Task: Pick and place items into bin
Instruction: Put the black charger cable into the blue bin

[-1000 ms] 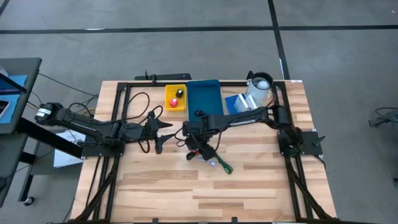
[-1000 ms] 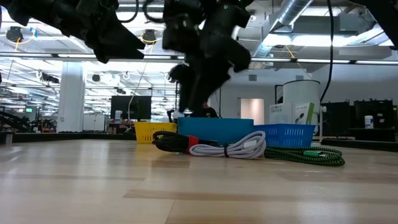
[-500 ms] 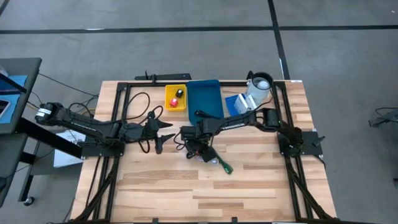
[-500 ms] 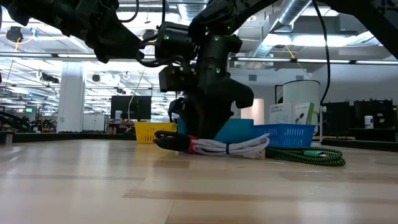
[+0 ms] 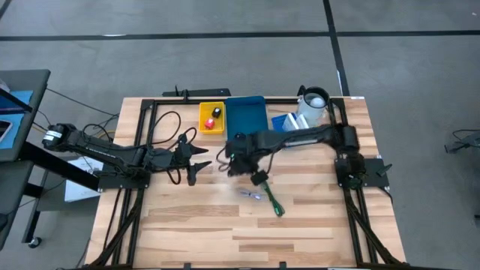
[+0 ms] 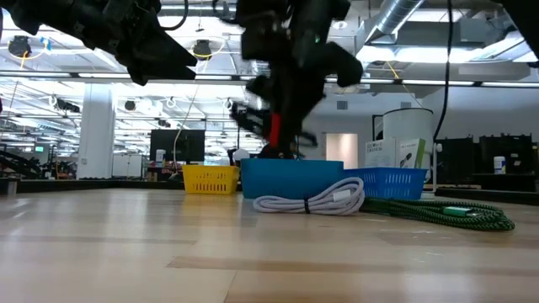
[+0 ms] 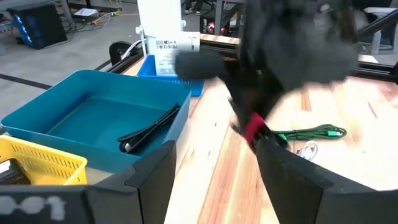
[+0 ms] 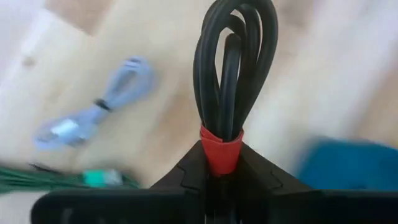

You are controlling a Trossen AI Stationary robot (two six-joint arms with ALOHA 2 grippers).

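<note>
You are looking at a worktop (image 5: 195, 225) of pale wood planks with a smooth, lightly sheened finish. The teal bin (image 7: 93, 121) is smooth moulded plastic; the yellow bin (image 5: 211, 118) and blue basket (image 6: 392, 179) are perforated plastic. The black cable bundle (image 8: 231, 68) has a smooth rubbery jacket and a red matt band. The green cable (image 6: 455, 215) looks braided; the white cable (image 6: 312, 200) is smooth.

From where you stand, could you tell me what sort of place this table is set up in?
Probably a large robotics lab or workshop: exposed ceiling ducts and strip lights overhead, a bare concrete floor around the wooden table, and more benches and equipment far behind.
</note>
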